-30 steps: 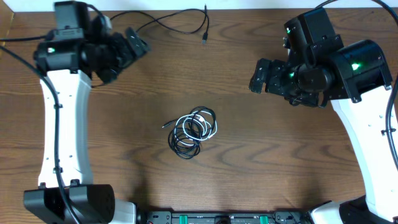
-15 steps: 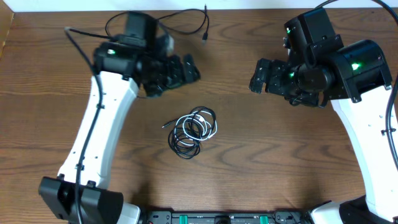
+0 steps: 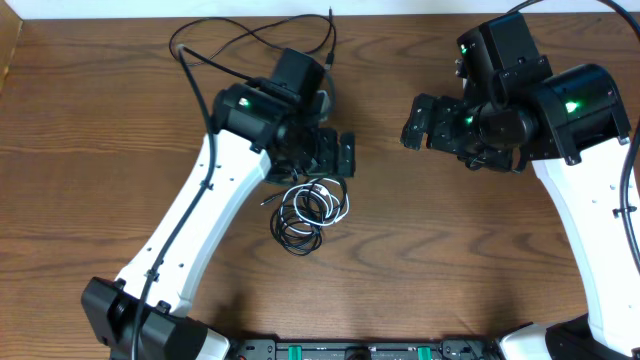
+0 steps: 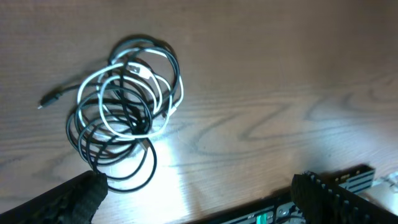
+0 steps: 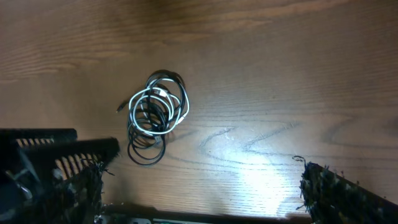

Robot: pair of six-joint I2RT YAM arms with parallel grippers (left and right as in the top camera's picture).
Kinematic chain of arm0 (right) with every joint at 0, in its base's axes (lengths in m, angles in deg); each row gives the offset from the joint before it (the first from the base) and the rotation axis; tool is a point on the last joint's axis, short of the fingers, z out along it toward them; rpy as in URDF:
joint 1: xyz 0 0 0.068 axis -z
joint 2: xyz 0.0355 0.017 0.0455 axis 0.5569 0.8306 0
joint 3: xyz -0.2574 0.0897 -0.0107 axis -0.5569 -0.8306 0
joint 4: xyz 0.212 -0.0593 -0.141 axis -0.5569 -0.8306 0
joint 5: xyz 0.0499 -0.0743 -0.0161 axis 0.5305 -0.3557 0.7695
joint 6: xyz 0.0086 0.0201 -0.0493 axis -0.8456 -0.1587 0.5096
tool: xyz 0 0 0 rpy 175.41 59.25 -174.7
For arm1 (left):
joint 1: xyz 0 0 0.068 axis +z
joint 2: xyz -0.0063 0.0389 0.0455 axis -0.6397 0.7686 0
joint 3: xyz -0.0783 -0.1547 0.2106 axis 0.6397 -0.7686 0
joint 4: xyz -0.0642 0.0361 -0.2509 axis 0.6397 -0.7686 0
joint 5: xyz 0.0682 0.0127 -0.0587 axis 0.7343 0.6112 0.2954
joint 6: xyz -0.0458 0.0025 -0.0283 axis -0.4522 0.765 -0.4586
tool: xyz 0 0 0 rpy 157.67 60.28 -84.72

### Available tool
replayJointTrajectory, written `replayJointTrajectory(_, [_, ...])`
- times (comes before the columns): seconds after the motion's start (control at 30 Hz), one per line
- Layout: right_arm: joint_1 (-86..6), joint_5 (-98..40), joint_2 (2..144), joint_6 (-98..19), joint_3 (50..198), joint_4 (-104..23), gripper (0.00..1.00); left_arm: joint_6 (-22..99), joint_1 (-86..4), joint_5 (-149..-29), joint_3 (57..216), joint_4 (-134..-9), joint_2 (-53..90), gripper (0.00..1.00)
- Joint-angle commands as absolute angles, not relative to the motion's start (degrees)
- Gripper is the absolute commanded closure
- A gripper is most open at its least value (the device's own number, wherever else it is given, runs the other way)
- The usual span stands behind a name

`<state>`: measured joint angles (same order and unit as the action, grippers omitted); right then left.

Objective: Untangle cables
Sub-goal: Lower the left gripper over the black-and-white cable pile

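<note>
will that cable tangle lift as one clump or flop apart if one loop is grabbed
Likely floppy: the cable tangle is thin cords lying in slack flat loops. Its black and white loops interweave, so one pinched loop would probably drag others. The free plug end would likely dangle.

Your surface: dark wood grain, glare patch toward the near edge. Around its middle, one coiled tangle of cables, black loops with a white one through them, one plug end pointing toward the left edge. At the far edge, a loose black cord.
</note>
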<state>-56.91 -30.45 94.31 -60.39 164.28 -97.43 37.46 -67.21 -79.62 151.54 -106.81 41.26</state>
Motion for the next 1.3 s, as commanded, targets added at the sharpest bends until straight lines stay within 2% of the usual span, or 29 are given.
replayJointTrajectory(0.0, [-57.2, -31.0, 94.4, -59.4, 164.3, -97.6, 0.01, 38.2, -68.9, -76.4, 151.0, -107.5, 41.4, 0.0])
replayJointTrajectory(0.77, [-57.2, -30.9, 94.4, -59.4, 164.3, -97.6, 0.01, 38.2, -75.0, -75.6, 150.9, -116.0, 41.4, 0.0])
replayJointTrajectory(1.27, [-57.2, -31.0, 94.4, -59.4, 164.3, -97.6, 0.01, 38.2, -77.0, -71.1, 150.7, -115.7, 41.4, 0.0])
